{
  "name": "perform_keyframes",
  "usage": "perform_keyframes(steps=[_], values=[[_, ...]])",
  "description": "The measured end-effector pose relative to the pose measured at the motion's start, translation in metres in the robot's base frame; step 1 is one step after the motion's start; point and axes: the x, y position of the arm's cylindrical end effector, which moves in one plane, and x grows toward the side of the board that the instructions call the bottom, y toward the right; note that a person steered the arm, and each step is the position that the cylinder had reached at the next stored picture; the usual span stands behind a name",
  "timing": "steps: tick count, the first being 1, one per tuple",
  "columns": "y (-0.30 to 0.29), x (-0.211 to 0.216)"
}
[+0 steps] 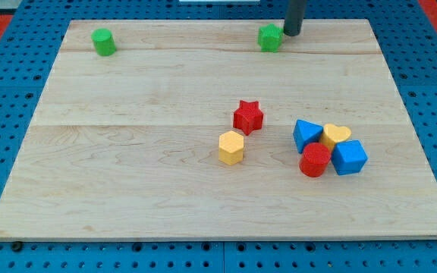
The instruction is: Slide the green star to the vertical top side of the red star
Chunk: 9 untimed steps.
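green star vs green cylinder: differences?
The green star sits at the view's top centre-right with my tip against its right side; the green cylinder sits top-left, nothing near it. The star has jagged points, the cylinder a round top. Both are green, near the board's top edge.

Green cylinder (pixel 103 42) far from yellow hexagon (pixel 232 148) and right-hand cluster.

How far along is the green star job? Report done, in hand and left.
Done: nothing settled yet; the green star sits near the board's top edge, well apart from the red star.
In hand: my tip is right beside the green star, on its right in the view.
Left: push it down the view until it lies just above the red star.
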Motion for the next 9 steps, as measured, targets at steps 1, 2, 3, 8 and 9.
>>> perform_keyframes(steps=[1, 2, 3, 8, 9], values=[[-0.061, 0.034], [-0.034, 0.045], [-0.03, 0.068], [-0.087, 0.062], [-0.087, 0.041]])
